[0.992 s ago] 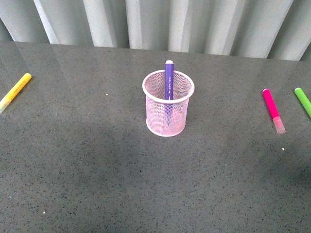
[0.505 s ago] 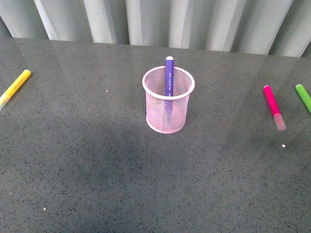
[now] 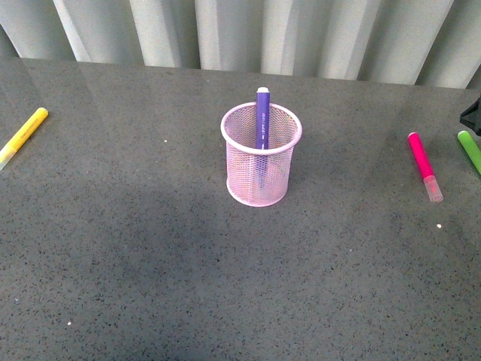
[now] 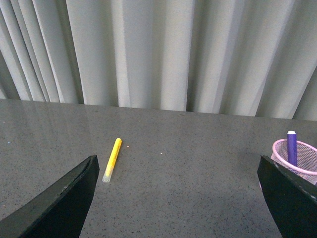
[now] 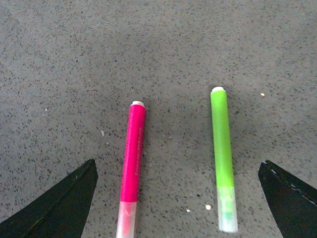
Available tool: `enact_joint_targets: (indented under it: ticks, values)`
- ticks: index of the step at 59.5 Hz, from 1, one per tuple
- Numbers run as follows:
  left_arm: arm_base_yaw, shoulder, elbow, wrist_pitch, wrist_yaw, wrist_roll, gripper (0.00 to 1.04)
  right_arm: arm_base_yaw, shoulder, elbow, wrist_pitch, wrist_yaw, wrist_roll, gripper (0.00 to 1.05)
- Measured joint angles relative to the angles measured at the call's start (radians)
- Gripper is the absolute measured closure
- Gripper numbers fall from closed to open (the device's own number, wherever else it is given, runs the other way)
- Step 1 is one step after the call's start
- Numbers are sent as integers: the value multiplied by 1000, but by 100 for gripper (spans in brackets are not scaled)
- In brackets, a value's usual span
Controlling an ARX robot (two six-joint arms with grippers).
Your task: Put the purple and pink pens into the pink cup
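Note:
The pink cup [image 3: 261, 169] stands upright mid-table with the purple pen [image 3: 262, 116] upright inside it, its tip above the rim. The pink pen [image 3: 423, 164] lies flat on the table far to the right, pale cap toward the front. In the right wrist view my right gripper [image 5: 178, 163] is open above the table, with the pink pen [image 5: 133, 163] and the green marker [image 5: 223, 153] lying between its fingers, neither touched. My left gripper [image 4: 177, 159] is open and empty. The cup [image 4: 299, 157] with the purple pen [image 4: 291, 148] sits well beyond its fingers.
A green marker [image 3: 470, 150] lies next to the pink pen at the right edge. A yellow marker [image 3: 22, 135] lies at the far left, the same yellow marker [image 4: 112, 159] showing in the left wrist view. A dark part of my right arm [image 3: 473, 116] shows at the right edge. Curtains hang behind the grey table [image 3: 150, 263].
A dark part of my right arm has come into the front view at the right edge. Cup and pens lie where they were.

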Motion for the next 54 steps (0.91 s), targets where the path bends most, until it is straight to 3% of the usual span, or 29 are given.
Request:
enact_joint_targets:
  ticks: [36, 54]
  values:
    - [0, 0, 0, 0, 0, 0, 7, 62, 214, 210, -65, 29, 6, 7]
    - [0, 0, 0, 0, 0, 0, 7, 92, 256, 214, -82, 47, 7, 7]
